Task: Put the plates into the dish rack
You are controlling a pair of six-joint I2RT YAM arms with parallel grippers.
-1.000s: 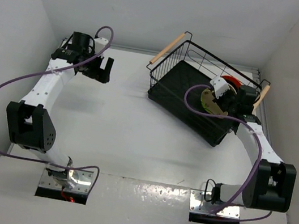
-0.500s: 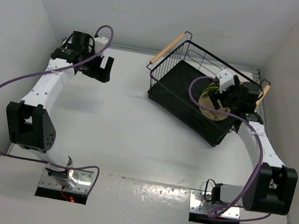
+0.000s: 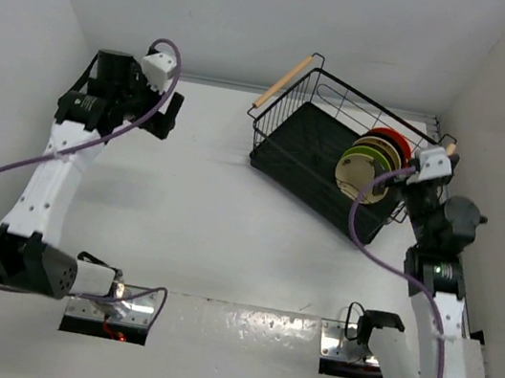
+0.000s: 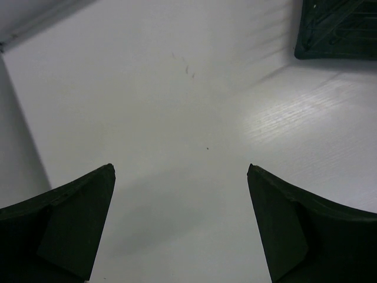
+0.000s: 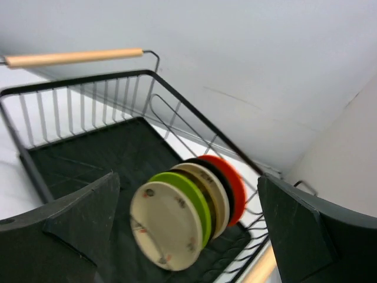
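left fingers [image 4: 65,224]: 2 dark tips, one bottom-L, one bottom-R of view; spread wide, touching nothing.
gap: white worktop [image 4: 194,112] shows btw the tips; soft grey shadow [image 4: 147,236] low btw them.
marks: few faint scuffs [image 4: 188,68] well ahead of the fingers, approx centred; tiny dark speck [image 4: 207,148] nearer, just ahead of the tip line.
dish rack [image 4: 336,29]: only a dark corner, far ahead & R of the R finger, well apart from it; contents can't tell.
wall [image 4: 23,15]: grey strip far ahead-L; seam w/ worktop runs diagonal.
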